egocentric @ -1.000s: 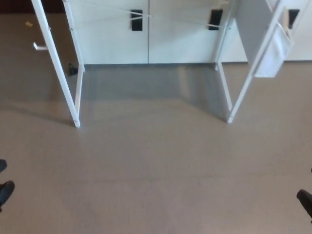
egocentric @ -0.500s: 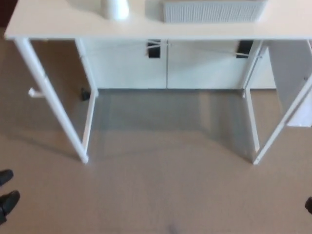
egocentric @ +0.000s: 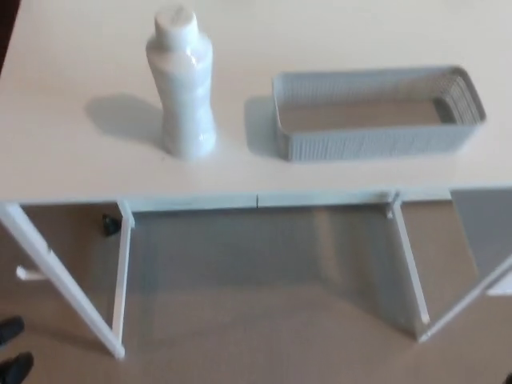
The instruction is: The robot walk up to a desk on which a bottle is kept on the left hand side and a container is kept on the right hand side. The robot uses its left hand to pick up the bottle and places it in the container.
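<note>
The view has tilted up since a moment ago: floor and legs filled it then, and now the white worktop (egocentric: 72,168) fills the upper frame. A white plastic bottle with a round cap (egocentric: 182,84) stands upright at upper left, with a grey woven rectangular container (egocentric: 372,142) near it at upper right, empty. The left hand's dark fingertips (egocentric: 12,356) show at the lower left edge, holding nothing; their spread cannot be told. The right hand just shows at the lower right corner. The approach looks nearly done; reaching comes next.
</note>
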Controlling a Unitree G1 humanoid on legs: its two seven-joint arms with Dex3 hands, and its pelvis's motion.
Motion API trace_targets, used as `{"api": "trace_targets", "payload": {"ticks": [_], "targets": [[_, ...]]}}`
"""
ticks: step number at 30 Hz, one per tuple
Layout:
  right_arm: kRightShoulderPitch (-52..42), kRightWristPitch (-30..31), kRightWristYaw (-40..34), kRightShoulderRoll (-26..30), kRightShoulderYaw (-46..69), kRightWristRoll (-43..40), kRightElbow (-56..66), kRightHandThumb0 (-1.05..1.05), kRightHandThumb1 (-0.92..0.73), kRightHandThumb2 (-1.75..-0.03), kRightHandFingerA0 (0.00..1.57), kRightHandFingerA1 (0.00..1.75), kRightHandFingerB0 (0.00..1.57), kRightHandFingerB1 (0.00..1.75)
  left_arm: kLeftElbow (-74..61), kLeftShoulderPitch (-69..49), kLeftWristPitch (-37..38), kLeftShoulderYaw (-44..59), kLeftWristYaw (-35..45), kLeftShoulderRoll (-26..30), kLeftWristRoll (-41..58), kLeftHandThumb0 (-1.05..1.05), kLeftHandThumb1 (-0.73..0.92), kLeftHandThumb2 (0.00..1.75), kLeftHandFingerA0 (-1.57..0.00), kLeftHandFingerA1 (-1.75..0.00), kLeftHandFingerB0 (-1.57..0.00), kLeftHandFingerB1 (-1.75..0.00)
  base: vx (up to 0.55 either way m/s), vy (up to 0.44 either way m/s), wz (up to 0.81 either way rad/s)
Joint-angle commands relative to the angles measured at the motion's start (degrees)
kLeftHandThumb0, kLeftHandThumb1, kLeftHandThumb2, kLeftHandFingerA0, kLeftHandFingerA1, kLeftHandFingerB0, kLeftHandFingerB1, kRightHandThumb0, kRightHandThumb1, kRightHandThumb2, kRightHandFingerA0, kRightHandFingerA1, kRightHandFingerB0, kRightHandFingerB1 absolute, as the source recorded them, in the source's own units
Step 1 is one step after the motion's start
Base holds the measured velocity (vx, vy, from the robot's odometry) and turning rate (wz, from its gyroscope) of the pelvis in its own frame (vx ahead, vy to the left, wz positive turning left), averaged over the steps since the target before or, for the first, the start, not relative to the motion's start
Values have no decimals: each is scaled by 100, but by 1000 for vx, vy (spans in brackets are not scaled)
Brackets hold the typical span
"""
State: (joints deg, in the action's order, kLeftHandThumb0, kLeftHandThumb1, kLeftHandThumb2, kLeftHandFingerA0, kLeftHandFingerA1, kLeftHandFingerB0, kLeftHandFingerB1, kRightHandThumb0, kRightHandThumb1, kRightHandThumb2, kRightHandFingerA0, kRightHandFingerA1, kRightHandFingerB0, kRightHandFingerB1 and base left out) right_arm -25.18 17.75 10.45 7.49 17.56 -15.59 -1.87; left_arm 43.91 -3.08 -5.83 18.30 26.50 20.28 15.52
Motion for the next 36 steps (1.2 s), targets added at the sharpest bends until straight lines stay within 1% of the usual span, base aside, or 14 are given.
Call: {"api": "trace_targets", "payload": {"ticks": [1, 3, 5, 6, 7, 15, 17, 25, 27, 29, 30, 31, 33, 36], "targets": [[-517, -487, 214, -65, 62, 12, -171, -28, -37, -85, 34, 60, 22, 53, 185, -113, -568, -536, -96, 340, -587, -21, 66, 60, -66, -49, -43, -36, 259, -131, 18], [-630, -644, 177, -112, 50, 72, -212, -33, -55, -56, 43, 52, 33, 41, 237, -72, -850, -734, -184, 456, -681, -23, 64, 59, -67, -48, -45, -37, 264, -138, 18], [-818, -876, 205, -178, 59, 107, -364, -33, -55, -56, 42, 53, 34, 42, 279, -129, -1039, -1028, -36, 653, -866, -29, 63, 59, -67, -52, -54, -40, 179, -116, 20], [-866, -879, 220, -192, 76, 80, -385, -31, -55, -56, 42, 52, 35, 42, 263, -164, -1120, -1079, 3, 690, -877, -35, 55, 87, -60, -64, -60, -59, 128, -184, -11], [-985, -947, 272, -195, 99, 59, -462, -31, -57, -56, 41, 52, 34, 42, 321, -214, -1221, -1294, 286, 823, -950, -34, 68, 60, -56, -51, -60, -42, 128, -180, -1], [-1291, -1487, 595, -99, 119, 60, -1062, -34, -54, -56, 40, 52, 33, 42, 532, -612, -439, -2112, 860, 1328, -1335, -37, 65, 60, -69, -49, -50, -37, 69, 7, -8], [-1257, -1692, 611, -107, 139, 85, -1387, -33, -54, -55, 42, 53, 34, 43, 489, -692, -204, -2443, 923, 1514, -1606, -54, 58, 80, -61, -56, -26, -41, -5, 223, 18], [-1365, -1827, 555, -133, 130, 147, -1483, -35, -53, -56, 41, 53, 35, 43, 784, -793, 426, -2714, 682, 1786, -1844, -46, 65, 60, -71, -47, -41, -34, 42, 196, -1], [-1317, -1949, 669, -98, 178, 83, -1696, -33, -53, -55, 42, 55, 34, 43, 1101, -1066, 1039, -2570, 180, 1908, -1905, -54, 56, 81, -69, -58, -42, -47, 85, -8, 6], [-1316, -1992, 644, -73, 159, 139, -1728, -34, -53, -56, 43, 55, 34, 43, 1677, -1087, 1176, -2104, 204, 1884, -1489, -48, 54, 61, -67, -47, -56, -40, 0, 0, 0], [-1296, -1993, 631, -71, 171, 133, -1777, -33, -53, -55, 44, 55, 35, 43, 2014, -1081, 1109, -1736, 211, 1838, -1165, -40, 48, 84, -62, -61, -48, -52, 0, 0, 0], [-1284, -2003, 644, -73, 185, 111, -1812, -32, -53, -56, 43, 55, 35, 44, 2108, -1114, 1128, -1584, 259, 1834, -1055, -37, 60, 58, -56, -44, -57, -39, 51, -84, 1], [-1258, -2018, 635, -57, 170, 137, -1866, -34, -53, -55, 44, 54, 35, 43, 2318, -1214, 1257, -1170, 411, 1858, -819, -35, 60, 58, -55, -44, -59, -39, 35, -134, 3], [-1295, -2010, 575, -83, 115, 190, -1758, -34, -54, -55, 43, 54, 34, 43, 2481, -1431, 1584, -332, 746, 1886, -249, -27, 57, 57, -52, -46, -32, -33, 23, -118, 4]]}}
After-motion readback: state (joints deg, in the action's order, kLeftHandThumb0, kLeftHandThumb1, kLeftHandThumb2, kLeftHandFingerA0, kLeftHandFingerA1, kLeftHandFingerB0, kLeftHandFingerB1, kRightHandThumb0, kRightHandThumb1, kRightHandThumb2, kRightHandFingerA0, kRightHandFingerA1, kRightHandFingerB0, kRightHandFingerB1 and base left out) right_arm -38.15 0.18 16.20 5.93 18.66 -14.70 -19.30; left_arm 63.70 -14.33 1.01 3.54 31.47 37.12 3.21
